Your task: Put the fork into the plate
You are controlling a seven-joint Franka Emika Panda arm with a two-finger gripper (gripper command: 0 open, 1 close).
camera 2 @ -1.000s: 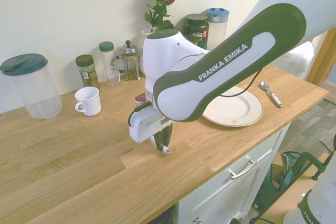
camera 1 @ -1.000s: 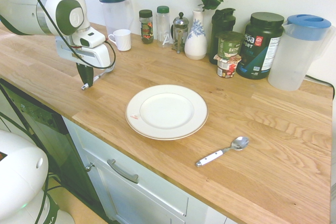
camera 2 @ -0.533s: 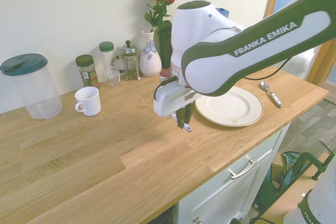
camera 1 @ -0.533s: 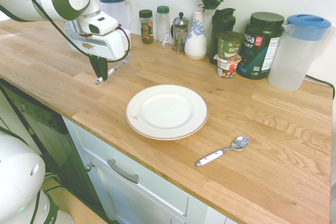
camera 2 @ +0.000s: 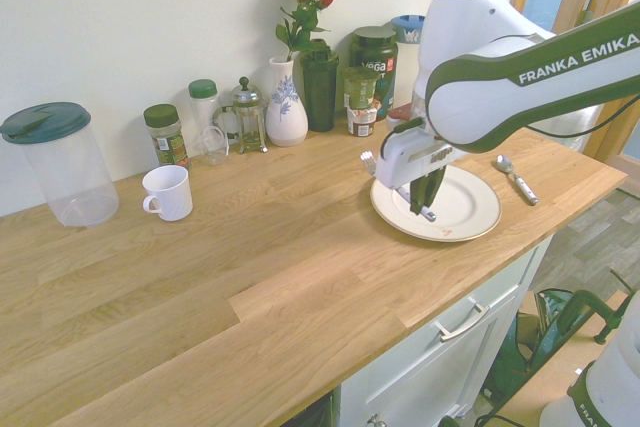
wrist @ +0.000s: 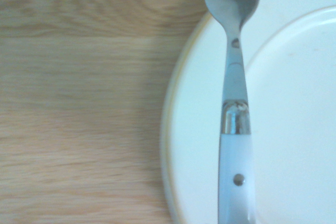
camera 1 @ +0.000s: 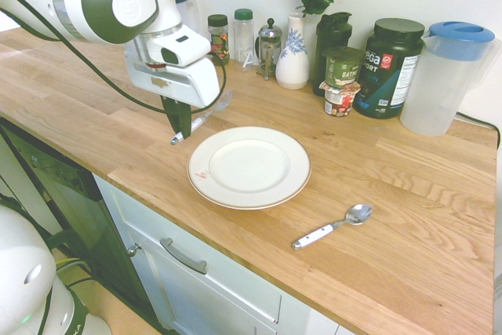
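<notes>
Dark two-finger tool clamped on white-handled silver fork; large round white plate just below tool, white-handled silver spoon beyond plate

Pale, plain wall behind & above fingers; light-brown wood-grain countertop below them, w/ white cabinet front + curved metal handle lower down. Grey wood-look floor beyond counter's end, well apart from fingers. Light bright, soft.
</notes>
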